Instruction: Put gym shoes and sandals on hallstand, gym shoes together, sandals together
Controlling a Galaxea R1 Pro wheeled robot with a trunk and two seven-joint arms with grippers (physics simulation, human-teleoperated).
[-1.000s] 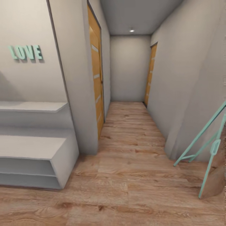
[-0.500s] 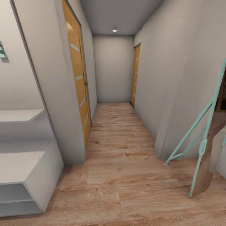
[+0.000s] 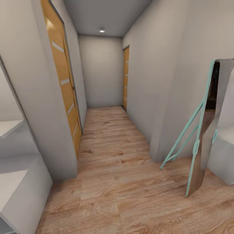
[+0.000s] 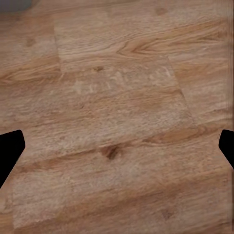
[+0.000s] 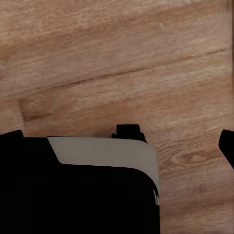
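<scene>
View swung rightward: light grey hallstand [image 3: 19, 182] pushed to lower-left frame edge; mint-framed standing mirror [image 3: 203, 143] brought closer at right. Brown wood-plank floor [image 3: 123, 182] scanned, shoes unseen. Left gripper [image 4: 117, 146] spread wide, empty; right gripper [image 5: 122, 141] apparently likewise.

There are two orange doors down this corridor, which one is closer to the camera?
The orange door on the left wall is closer: it looms large beside the grey hallstand. The door on the right wall sits farther down, near the end wall.

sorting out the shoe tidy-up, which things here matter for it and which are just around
Part of the job:
- hallstand, partly in frame beside the left wall
- corridor floor, wood planks
- left tool, fingers wide apart over bare floor

Just around:
- teal-framed mirror standing on its own legs near the right wall
- two orange doors
- ceiling light
</scene>
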